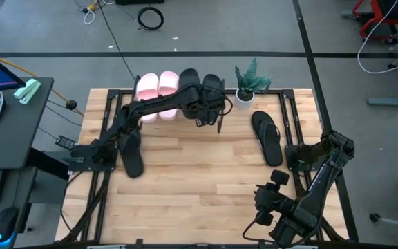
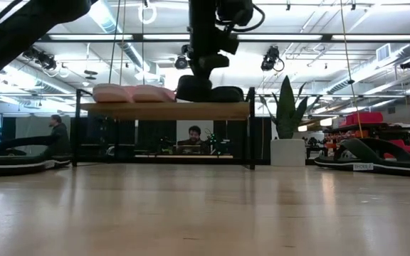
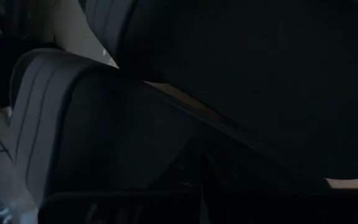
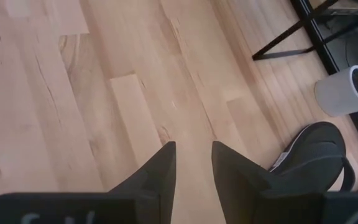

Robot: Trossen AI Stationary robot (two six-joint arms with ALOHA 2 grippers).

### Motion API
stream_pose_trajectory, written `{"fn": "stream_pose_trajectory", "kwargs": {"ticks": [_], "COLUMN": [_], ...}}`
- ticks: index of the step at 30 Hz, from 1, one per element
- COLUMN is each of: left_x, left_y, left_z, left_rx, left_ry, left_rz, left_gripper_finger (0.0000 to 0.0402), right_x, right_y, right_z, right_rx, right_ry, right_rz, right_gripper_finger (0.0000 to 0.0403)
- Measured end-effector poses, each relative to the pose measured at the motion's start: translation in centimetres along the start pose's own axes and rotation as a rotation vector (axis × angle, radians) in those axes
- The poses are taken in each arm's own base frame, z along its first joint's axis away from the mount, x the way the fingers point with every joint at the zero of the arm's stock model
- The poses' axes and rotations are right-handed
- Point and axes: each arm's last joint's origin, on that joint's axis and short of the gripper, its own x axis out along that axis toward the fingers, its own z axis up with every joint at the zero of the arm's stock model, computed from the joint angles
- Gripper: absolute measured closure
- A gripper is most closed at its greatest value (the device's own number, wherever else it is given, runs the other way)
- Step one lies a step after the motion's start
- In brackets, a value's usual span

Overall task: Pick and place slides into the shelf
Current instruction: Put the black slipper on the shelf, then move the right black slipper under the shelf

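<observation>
The shelf stands at the table's far edge. On its plank lie two pale pink slides and, to their right, two black slides; all show in the low view. My left gripper comes down from above over the left black slide; its wrist view is filled by the dark ribbed straps. One black flip-flop lies on the table at the left, another at the right. My right gripper is open and empty over the near right of the table.
A potted plant stands at the shelf's right end, beside the right flip-flop. The shelf's black legs reach down to the tabletop. Bare wood lies between the two flip-flops. People sit in the room beyond the shelf.
</observation>
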Motion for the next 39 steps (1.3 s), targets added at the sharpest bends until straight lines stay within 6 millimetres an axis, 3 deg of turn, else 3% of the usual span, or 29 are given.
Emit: {"fn": "stream_pose_trajectory", "kwargs": {"ticks": [18, 35, 39], "left_x": [-1.0, -0.8, -2.7], "left_y": [0.0, -0.1, 0.2], "left_z": [-1.3, -1.1, -1.5], "left_rx": [0.036, 0.058, 0.058], "left_ry": [0.086, 0.059, 0.025], "left_rz": [0.042, 0.089, 0.096], "left_gripper_finger": [0.0399, 0.0399, 0.0398], "right_x": [0.0, 0.0, 0.0], "right_y": [0.0, 0.0, 0.0], "right_z": [0.0, 0.0, 0.0], "right_rx": [0.007, 0.004, -0.014], "right_ry": [0.000, 0.000, 0.000], "right_rz": [0.001, 0.001, 0.001], "right_gripper_finger": [0.0294, 0.0294, 0.0294]}}
